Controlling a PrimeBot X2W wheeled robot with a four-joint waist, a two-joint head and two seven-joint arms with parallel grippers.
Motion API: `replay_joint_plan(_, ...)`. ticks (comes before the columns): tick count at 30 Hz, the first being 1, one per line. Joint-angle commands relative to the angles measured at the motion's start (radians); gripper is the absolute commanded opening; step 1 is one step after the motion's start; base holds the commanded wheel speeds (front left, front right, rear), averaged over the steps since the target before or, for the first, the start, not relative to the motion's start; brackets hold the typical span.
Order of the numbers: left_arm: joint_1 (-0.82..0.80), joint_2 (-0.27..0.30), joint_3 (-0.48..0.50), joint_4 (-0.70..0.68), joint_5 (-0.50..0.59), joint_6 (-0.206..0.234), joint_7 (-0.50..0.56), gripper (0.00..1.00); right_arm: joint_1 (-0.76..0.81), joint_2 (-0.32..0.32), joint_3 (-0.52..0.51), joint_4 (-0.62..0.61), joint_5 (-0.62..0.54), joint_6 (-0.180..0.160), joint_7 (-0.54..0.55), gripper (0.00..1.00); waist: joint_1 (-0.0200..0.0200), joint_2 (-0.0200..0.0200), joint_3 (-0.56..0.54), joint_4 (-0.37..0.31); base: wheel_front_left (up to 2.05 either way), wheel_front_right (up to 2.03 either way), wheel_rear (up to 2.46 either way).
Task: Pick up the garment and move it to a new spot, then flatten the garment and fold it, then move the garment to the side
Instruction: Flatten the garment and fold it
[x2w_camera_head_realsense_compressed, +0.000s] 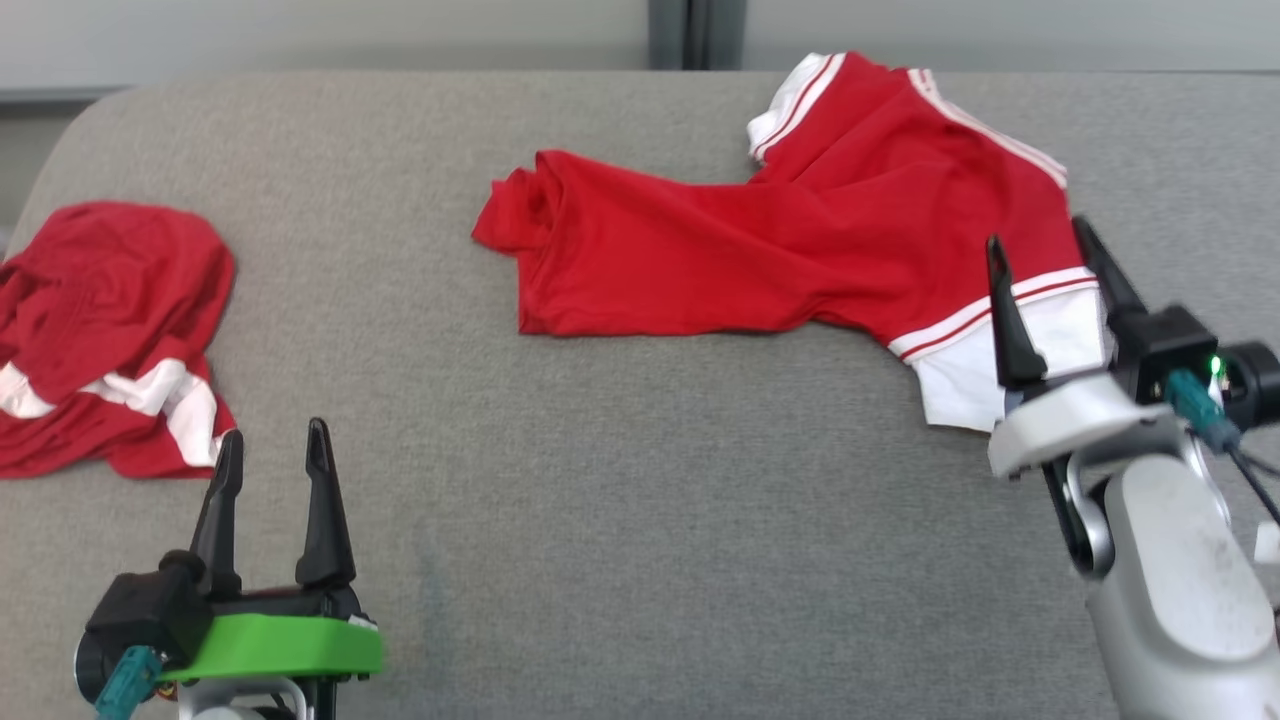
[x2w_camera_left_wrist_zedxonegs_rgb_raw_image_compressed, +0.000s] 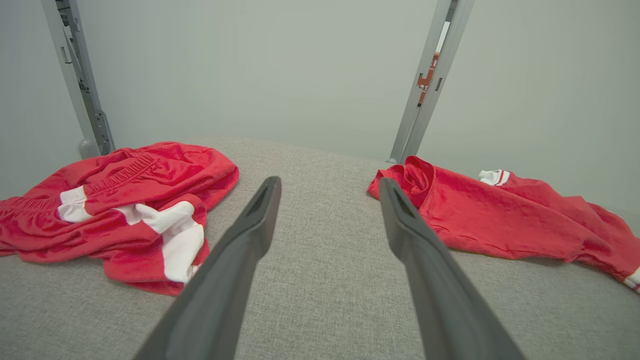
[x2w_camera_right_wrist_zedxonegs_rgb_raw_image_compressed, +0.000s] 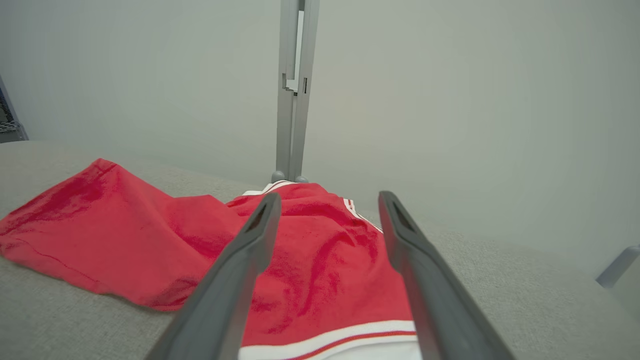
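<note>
Dark fingers of the right gripper (x2w_camera_head_realsense_compressed: 1037, 232) stand wide apart with nothing between them, poised over the white-banded hem (x2w_camera_head_realsense_compressed: 955, 385) at the near right corner of the garment (x2w_camera_head_realsense_compressed: 800, 240). Whether the tips touch the cloth cannot be told. In the right wrist view the right gripper (x2w_camera_right_wrist_zedxonegs_rgb_raw_image_compressed: 330, 195) points along the garment (x2w_camera_right_wrist_zedxonegs_rgb_raw_image_compressed: 125, 240) toward a grey post (x2w_camera_right_wrist_zedxonegs_rgb_raw_image_compressed: 292, 90) beyond it.

Left gripper (x2w_camera_head_realsense_compressed: 275, 430) also wide and empty, well apart from the garment, to its near left over bare grey worktop (x2w_camera_head_realsense_compressed: 650, 520).

Garment lies loose on the worktop, held by no gripper. Red body stretched roughly crosswise, left end bunched and rolled under, striped right half twisted over itself, a white cuff turned up at the far edge. Not flat, not folded.

Second red garment (x2w_camera_head_realsense_compressed: 100, 330) with white panels, crumpled, well to the left of the first.

Judgement on progress: early. Whether the first relocation is done cannot be settled from this lie alone. Flattening is not done, as the wrinkles and twist show. Folding and the final move to the side are both left.
</note>
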Motion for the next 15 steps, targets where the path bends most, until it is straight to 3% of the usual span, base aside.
replay_joint_plan(1, 0.023, 0.002, 0.003, 0.004, 0.011, -0.003, 0.000, 1.00, 0.052, 0.008, -0.003, -0.034, 0.013, -0.002, -0.003, 1.00, 0.0000, 0.0000, -0.079, -0.072, 0.00, 0.00, 0.00)
replay_joint_plan(15, 0.079, 0.002, -0.007, 0.050, 0.021, -0.008, 0.000, 1.00, 0.295, 0.076, 0.016, -0.159, 0.075, -0.002, 0.025, 1.00, 0.0000, 0.0000, -0.166, -0.134, 0.00, 0.00, 0.00)
